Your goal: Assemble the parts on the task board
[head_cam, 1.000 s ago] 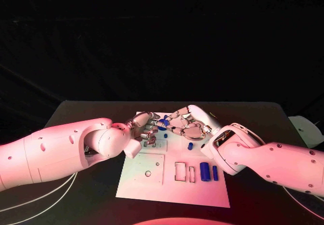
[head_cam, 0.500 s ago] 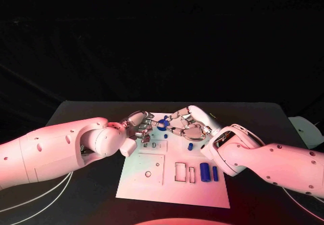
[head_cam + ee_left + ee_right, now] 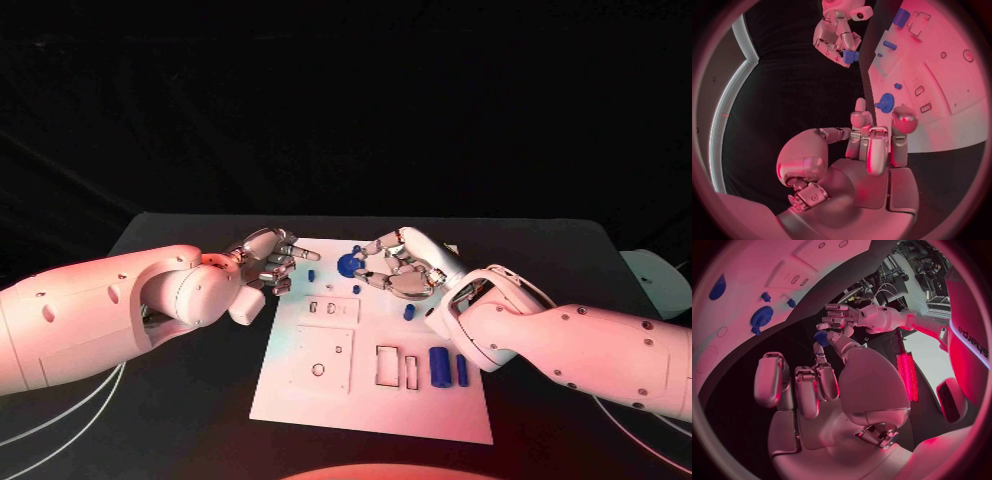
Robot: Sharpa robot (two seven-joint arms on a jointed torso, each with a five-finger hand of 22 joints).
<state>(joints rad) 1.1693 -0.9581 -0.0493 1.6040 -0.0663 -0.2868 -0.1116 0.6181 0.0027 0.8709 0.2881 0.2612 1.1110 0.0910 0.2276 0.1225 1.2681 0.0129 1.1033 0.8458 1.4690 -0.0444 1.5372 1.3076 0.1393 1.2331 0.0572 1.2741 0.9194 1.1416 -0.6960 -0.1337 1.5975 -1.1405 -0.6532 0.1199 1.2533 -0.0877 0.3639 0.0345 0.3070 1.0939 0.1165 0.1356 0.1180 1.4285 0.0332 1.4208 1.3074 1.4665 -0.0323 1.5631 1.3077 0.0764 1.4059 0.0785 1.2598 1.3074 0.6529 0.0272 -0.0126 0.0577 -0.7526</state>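
Black bench (image 3: 173, 400), white task board (image 3: 368, 395) at centre. Right robot hand (image 3: 401, 265) over board's far end, pinching small blue part (image 3: 849, 56) between fingertips, likely raised to seat it on board. Left robot hand (image 3: 270, 260) at board's far left corner, fingers mostly curled, one pointing out, holding nothing. Blue gear (image 3: 351, 264) on board between hands. Two blue cylinders (image 3: 447, 366) lie near rectangular slots (image 3: 392, 366), apparently unfilled.
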